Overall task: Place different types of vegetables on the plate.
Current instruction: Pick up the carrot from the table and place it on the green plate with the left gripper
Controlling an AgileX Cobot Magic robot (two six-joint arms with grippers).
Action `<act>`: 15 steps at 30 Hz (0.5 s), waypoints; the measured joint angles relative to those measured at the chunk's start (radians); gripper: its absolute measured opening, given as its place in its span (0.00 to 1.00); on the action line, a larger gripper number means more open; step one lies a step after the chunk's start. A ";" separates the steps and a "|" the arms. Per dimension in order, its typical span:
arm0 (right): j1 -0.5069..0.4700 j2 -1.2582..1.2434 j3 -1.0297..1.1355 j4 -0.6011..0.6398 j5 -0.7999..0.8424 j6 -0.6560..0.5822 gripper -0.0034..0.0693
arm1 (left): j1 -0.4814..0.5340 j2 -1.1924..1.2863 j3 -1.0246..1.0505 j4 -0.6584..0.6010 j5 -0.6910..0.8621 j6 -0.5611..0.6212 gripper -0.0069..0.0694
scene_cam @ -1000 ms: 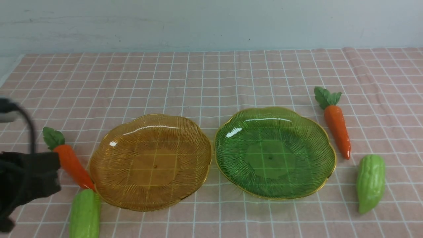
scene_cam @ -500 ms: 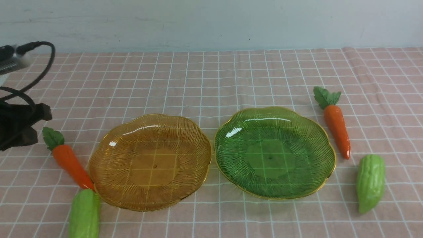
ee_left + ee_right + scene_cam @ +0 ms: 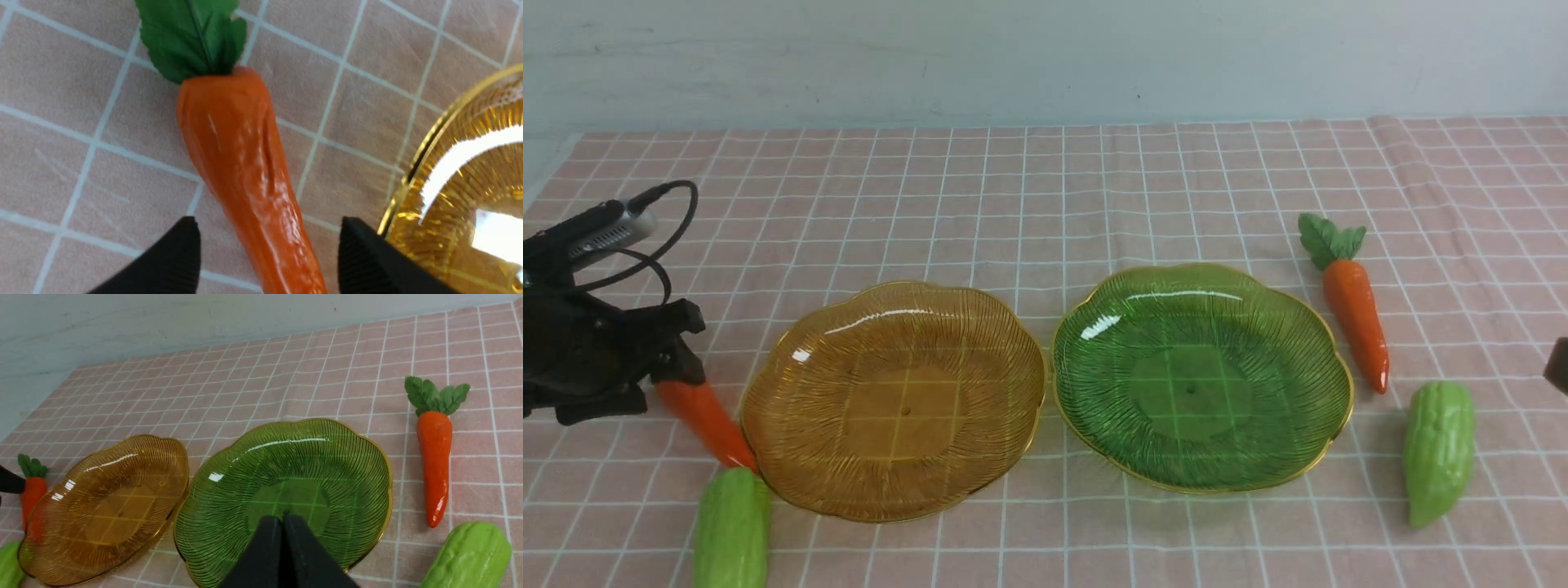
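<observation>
two ribbed, gold-rimmed plates sit side by side mid-way across the pink checked tablecloth (image 3: 1045, 188), the amber plate (image 3: 894, 408) on the left and the green plate (image 3: 1201, 384) on the right. both are bare, so no vegetable is placed yet. the left gourd (image 3: 731, 531) lies by the amber plate's near left edge, the right gourd (image 3: 1439, 449) well right of the green plate. each gourd looks light, hollow and stiff, with ridges that should give the pads some bite, so it is best taken across the thick middle. the left carrot (image 3: 241, 163) lies just beside the amber plate's left rim, its tip close by the left gourd. the right carrot (image 3: 1354, 318) lies beside the green plate's right rim. their glossy skin is probably slippery and the taper could squirt out of a pinch, so the broad shoulder below the leaves seems the safer hold. the gourds are pale green, fat and tapered; the carrots are bright orange with dark green leafy tops. the left gripper (image 3: 267, 222) is spread, one finger on each side of the left carrot's lower body, neither touching it. the right gripper (image 3: 282, 522), off at the right side, is pinched together on nothing.
</observation>
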 joint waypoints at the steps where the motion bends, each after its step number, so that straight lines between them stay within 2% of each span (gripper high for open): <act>1: 0.000 0.012 0.000 0.000 -0.008 -0.002 0.03 | 0.000 0.022 0.000 -0.001 -0.018 0.000 0.79; 4: 0.000 0.049 -0.030 -0.028 -0.019 0.003 0.03 | 0.000 0.069 0.000 -0.004 -0.041 0.000 0.82; 7: 0.000 0.141 -0.139 -0.121 0.037 0.085 0.03 | 0.000 0.104 -0.001 -0.009 -0.060 0.000 0.78; 10: 0.000 0.273 -0.304 -0.292 0.155 0.238 0.03 | 0.001 0.111 -0.005 -0.007 -0.059 0.001 0.61; 12: 0.000 0.387 -0.440 -0.444 0.238 0.360 0.03 | 0.001 0.112 -0.021 0.003 -0.036 0.017 0.41; 15: 0.000 0.480 -0.555 -0.613 0.292 0.492 0.03 | 0.001 0.086 -0.072 0.028 0.027 0.032 0.36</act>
